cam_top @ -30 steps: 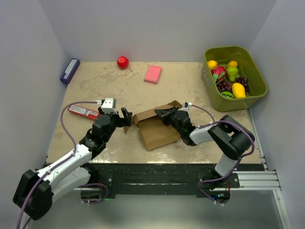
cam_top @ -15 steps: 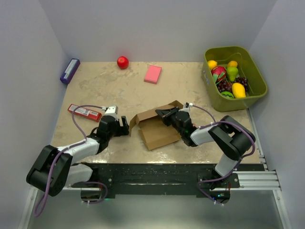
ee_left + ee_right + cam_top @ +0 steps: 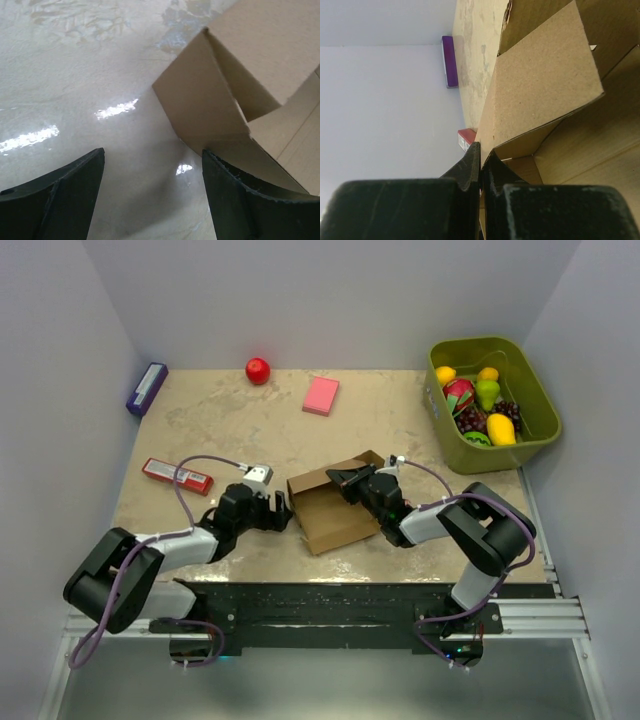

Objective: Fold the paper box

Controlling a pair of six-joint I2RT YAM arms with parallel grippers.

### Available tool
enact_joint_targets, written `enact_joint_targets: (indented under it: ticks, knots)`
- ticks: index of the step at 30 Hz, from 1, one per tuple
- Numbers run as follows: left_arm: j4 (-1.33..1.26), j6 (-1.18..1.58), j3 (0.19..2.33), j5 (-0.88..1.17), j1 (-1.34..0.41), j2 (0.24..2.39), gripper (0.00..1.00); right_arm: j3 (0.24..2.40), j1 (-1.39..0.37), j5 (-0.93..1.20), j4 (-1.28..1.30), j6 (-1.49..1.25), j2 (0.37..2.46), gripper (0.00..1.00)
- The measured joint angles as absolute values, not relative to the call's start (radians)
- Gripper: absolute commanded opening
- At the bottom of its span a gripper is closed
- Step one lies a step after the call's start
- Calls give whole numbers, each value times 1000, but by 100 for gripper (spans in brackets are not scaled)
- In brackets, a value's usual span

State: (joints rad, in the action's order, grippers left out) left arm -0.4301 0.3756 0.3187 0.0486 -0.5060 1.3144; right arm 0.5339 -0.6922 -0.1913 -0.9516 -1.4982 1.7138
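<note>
Mottled beige table (image 3: pixel 200 430) between grey walls, seen from above: plain brown cardboard box (image 3: pixel 335 515) at front middle, half-formed, flaps raised. Left claw (image 3: pixel 283 512) spread wide just beside box's left corner, gripping nothing; right claw (image 3: pixel 338 478) pinched on back flap. From left wrist: glossy stone-look top, dark ribbed fingers (image 3: pixel 65 195) well apart, creased matte flap just ahead. From right wrist: black fingers (image 3: pixel 470 170) closed tight on thin flap edge, fibrous board beyond.
</note>
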Motion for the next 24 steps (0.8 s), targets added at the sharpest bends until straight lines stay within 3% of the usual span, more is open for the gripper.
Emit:
enact_joint_targets:
  ticks: [24]
  knots:
    - [-736, 243, 282, 65, -553, 1380, 87, 532, -683, -193, -958, -1460, 1700, 0]
